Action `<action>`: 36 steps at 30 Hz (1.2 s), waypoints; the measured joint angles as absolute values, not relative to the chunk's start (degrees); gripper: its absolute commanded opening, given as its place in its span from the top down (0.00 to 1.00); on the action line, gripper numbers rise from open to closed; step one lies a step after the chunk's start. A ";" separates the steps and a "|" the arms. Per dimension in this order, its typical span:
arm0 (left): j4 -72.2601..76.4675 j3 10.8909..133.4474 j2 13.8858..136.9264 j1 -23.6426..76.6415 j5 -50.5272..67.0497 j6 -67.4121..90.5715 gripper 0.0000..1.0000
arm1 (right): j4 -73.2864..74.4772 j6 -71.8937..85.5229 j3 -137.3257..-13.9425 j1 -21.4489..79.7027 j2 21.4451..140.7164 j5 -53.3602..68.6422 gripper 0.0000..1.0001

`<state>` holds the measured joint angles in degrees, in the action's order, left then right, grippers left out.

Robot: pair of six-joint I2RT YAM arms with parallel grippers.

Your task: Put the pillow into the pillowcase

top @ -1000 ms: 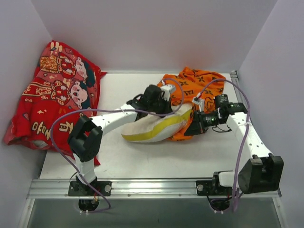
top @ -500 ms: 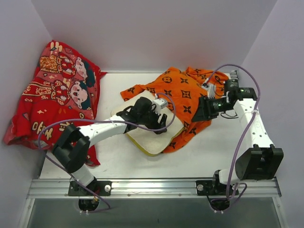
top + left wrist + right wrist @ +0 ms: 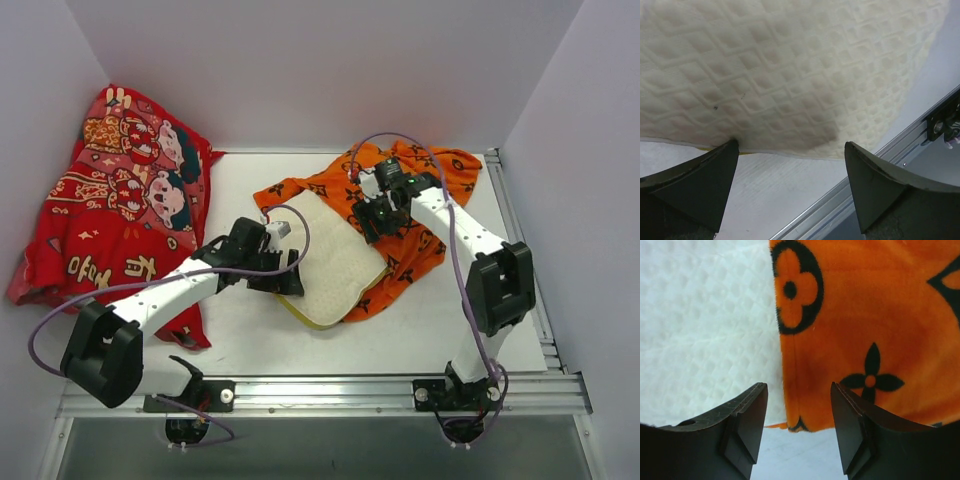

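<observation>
"2 grippers: is either holding anything?"

"Neither. My left gripper (image 3: pixel 791 145) is spread wide, with the near-left edge of the pillow (image 3: pixel 790 75) between its fingers but not pinched. My right gripper (image 3: pixel 797 385) is parted too. It straddles the hem of the pillowcase (image 3: pixel 865 315), just where that meets the pillow."

"Where does the pillow lie?"

"Flat, around the middle of the table (image 3: pixel 235 185). It rests partly inside the spread orange pillowcase."

"How will it handle?"

"Light and soft, I judge. The quilted pillow would likely sag if lifted by 1 corner, so I would take it along its edge seam. The pillowcase looks limp and plush. I would pinch only the top layer at the hem to open it."

"Any writing?"

"No letters on the pillowcase, only black flower and diamond motifs. The red cloth (image 3: pixel 120 210) at the left carries yellow characters, too small for me to read."
</observation>
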<state>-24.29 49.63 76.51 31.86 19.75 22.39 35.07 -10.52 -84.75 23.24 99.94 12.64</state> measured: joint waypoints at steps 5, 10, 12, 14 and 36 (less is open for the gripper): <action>-23.53 48.18 80.25 31.59 19.73 23.88 0.09 | 34.83 -10.98 -84.79 25.26 105.80 7.35 0.76; -20.47 48.40 85.06 30.50 19.40 24.18 0.29 | 35.24 -10.66 -85.17 25.56 106.48 8.05 1.00; -19.40 49.30 87.13 29.93 19.68 24.23 0.43 | 35.97 -9.80 -85.52 26.09 105.80 12.88 1.00; -18.35 50.57 88.84 29.65 20.45 24.03 0.56 | 37.12 -7.33 -85.47 27.90 104.22 20.99 1.00; -27.33 64.20 78.98 23.99 20.91 7.86 0.03 | 38.26 2.74 -73.97 35.44 108.18 50.37 0.87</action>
<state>-27.33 64.20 78.98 23.99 20.91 7.86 38.26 2.74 -73.97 35.44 108.18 50.37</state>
